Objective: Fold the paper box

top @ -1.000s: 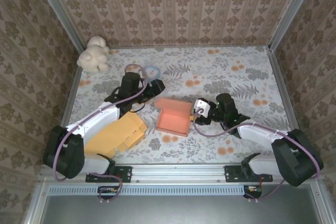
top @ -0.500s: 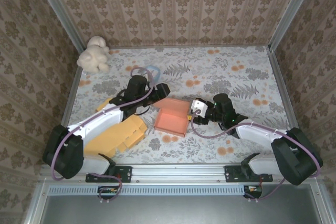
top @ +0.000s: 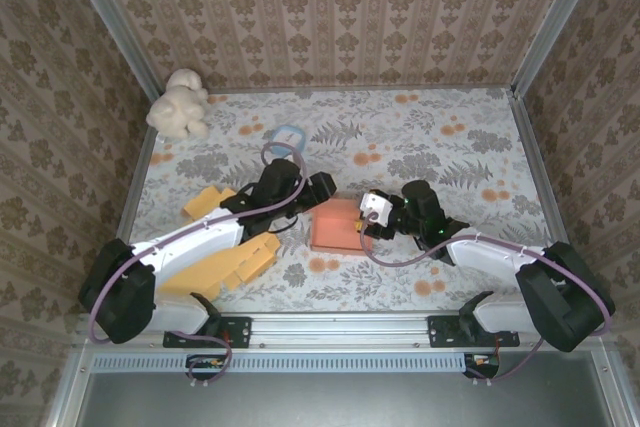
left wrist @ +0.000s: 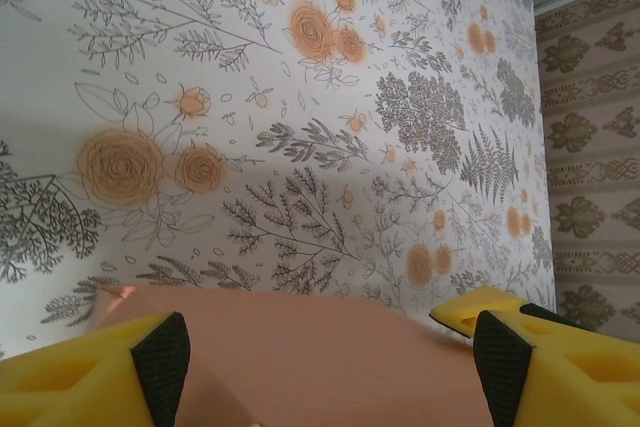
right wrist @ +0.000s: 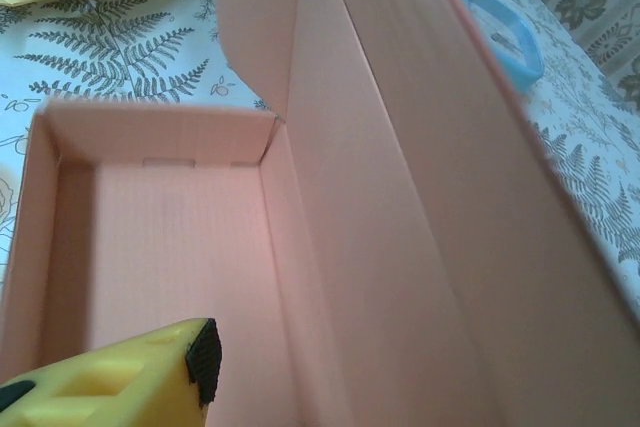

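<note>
Now paper box [top: 335, 227] sits on desk [top: 450, 137] between both arms. Wide apart, left jaws [left wrist: 325, 352] hang just over lid [right wrist: 430, 167], its long edge running finger to finger. One finger [right wrist: 150, 377] of right jaws [top: 367, 214] inside box; jaws part open. Left arm nearer lid.

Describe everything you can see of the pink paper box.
The pink paper box looks like thin salmon card. It lies on the flowered table between the left gripper and right gripper. Its shallow rectangular tray has low walls; the hinged lid leans back from it, not yet shut, one side flap loose. Whether either gripper touches it is unclear.
</note>
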